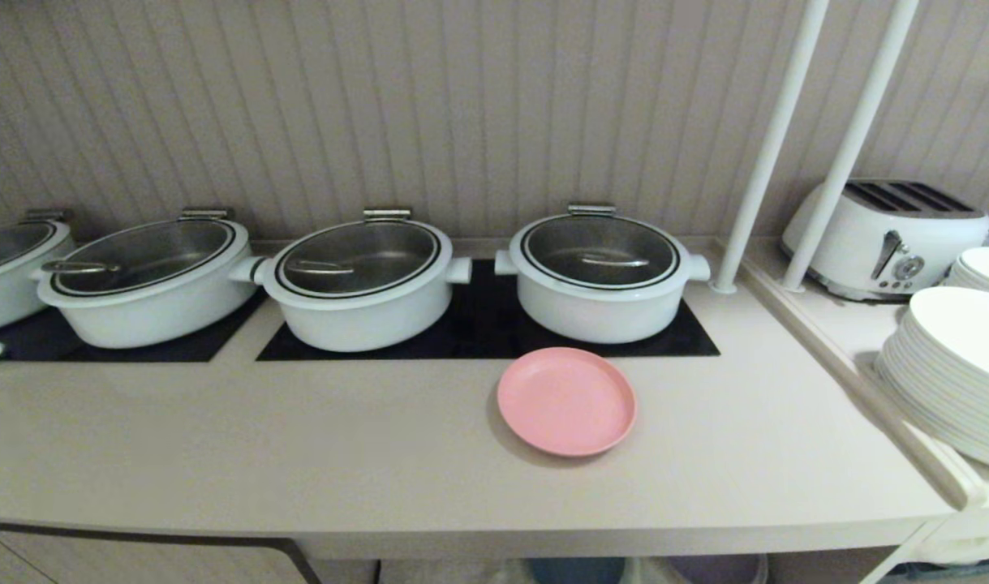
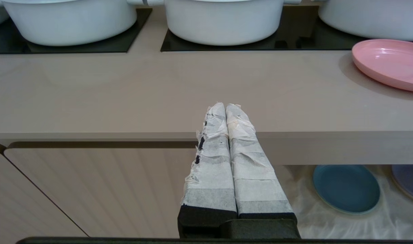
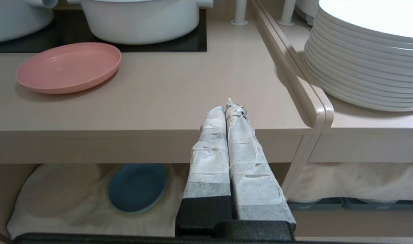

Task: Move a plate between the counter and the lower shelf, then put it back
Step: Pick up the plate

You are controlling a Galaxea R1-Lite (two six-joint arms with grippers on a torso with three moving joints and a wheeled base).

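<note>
Four lidded white pots (image 1: 599, 272) stand in a row on black cooktop panels (image 1: 478, 324) along the ribbed wall. Two white poles (image 1: 774, 138) rise beside a white toaster (image 1: 883, 239) and stacked white plates (image 1: 948, 365). Below, a blue plate (image 2: 345, 188) lies beside what appears to be a purple plate (image 2: 409, 181).

A matte pink plate (image 1: 566, 401) is lying on the beige desk (image 1: 299, 438), whose inset cooktop panels (image 1: 478, 324) are showing glossy black. White pots (image 1: 364, 284) are sitting there; a blue plate (image 3: 137, 187) is resting on white cloth (image 3: 64, 196).
</note>
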